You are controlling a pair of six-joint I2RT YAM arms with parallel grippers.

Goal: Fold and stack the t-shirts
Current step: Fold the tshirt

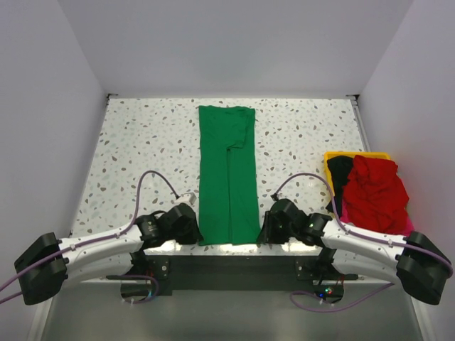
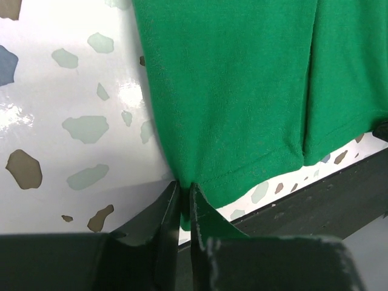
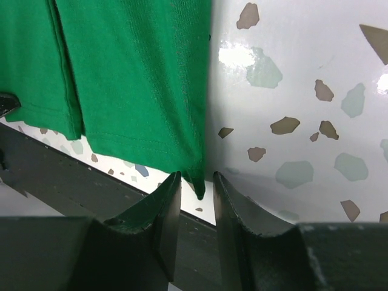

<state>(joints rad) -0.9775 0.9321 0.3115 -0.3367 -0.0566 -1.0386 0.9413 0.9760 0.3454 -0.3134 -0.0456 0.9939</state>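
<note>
A bright green t-shirt (image 1: 227,177), folded lengthwise into a long strip, lies flat in the middle of the table and reaches its near edge. My left gripper (image 1: 193,229) is at its near left corner. In the left wrist view the jaws (image 2: 185,194) are shut on the hem corner of the shirt (image 2: 230,91). My right gripper (image 1: 263,231) is at the near right corner. In the right wrist view its jaws (image 3: 197,182) stand slightly apart, with the shirt's (image 3: 133,79) corner tip hanging between them, not pinched.
A yellow bin (image 1: 330,158) at the right holds a crumpled red shirt (image 1: 373,192), a black one (image 1: 340,170) and a bit of pink (image 1: 346,213). The speckled table (image 1: 142,142) has white walls on three sides. A dark ledge runs along its near edge.
</note>
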